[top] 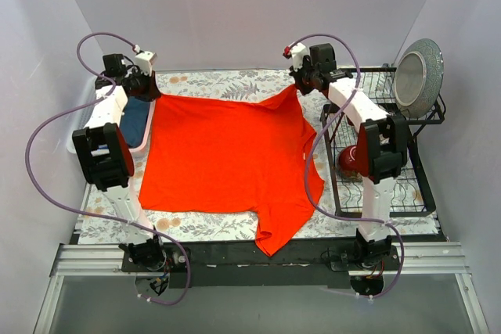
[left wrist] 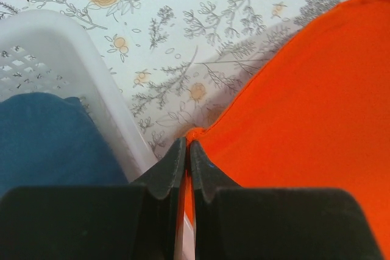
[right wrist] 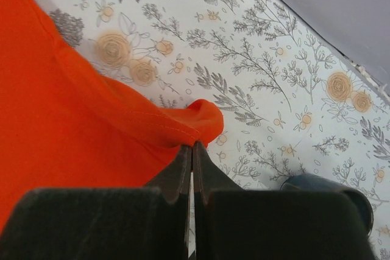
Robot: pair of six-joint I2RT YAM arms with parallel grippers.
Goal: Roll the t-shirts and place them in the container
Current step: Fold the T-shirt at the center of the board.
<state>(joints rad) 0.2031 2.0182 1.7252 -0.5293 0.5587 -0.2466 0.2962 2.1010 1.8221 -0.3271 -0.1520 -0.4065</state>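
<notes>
The orange-red t-shirt [top: 223, 154] lies spread over the floral table, one sleeve hanging toward the near edge. My left gripper [top: 145, 88] is shut on its far left corner [left wrist: 194, 133]. My right gripper [top: 298, 77] is shut on its far right corner [right wrist: 204, 120], which is lifted a little. A blue t-shirt [top: 135, 119] lies in the white basket [top: 143, 140] on the left; it also shows in the left wrist view [left wrist: 52, 141].
A black wire rack [top: 407, 185] stands on the right, holding a glossy dark-red bowl [top: 350, 160] and an upright grey plate [top: 419, 76]. The white basket wall [left wrist: 103, 89] is close beside my left fingers. Grey walls enclose the table.
</notes>
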